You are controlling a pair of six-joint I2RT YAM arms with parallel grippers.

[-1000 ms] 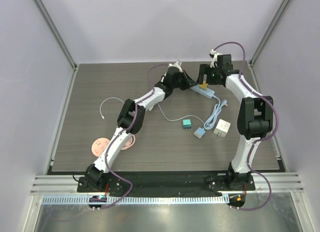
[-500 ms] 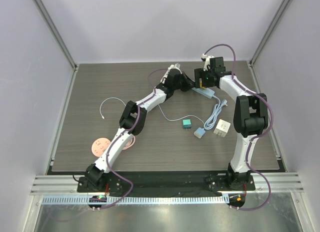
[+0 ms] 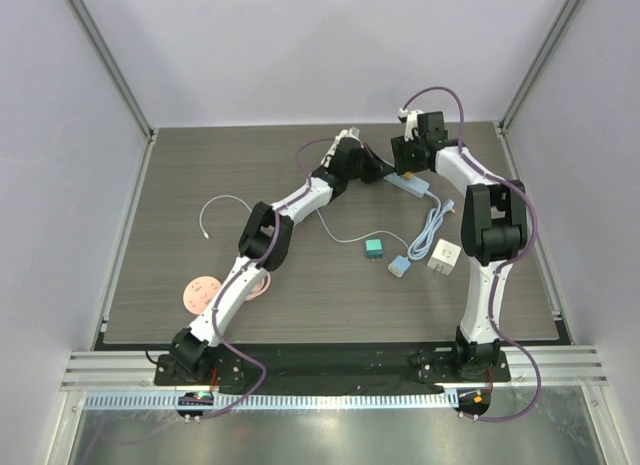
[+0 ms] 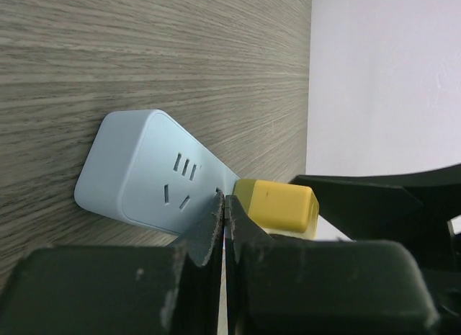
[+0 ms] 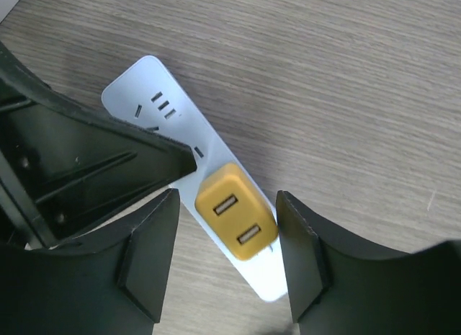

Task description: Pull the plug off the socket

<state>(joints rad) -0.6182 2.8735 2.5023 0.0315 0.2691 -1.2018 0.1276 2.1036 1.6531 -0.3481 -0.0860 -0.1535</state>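
Note:
A light blue power strip lies on the wooden table, with a yellow two-port USB plug seated in it. My right gripper is open and hangs straight above the plug, one finger on each side, not touching it. My left gripper is shut and empty, its tip pressed on the strip right beside the plug. In the top view both grippers meet at the strip at the back of the table: left gripper, right gripper. The plug is partly hidden there.
A coiled white cable runs from the strip toward the front. A white adapter, a pale blue adapter and a green adapter lie mid-table. A thin white cable and a pink disc lie at the left.
My right gripper has swung left and settled over the plug, partly covering it in the top view. My left gripper has stayed on the strip.

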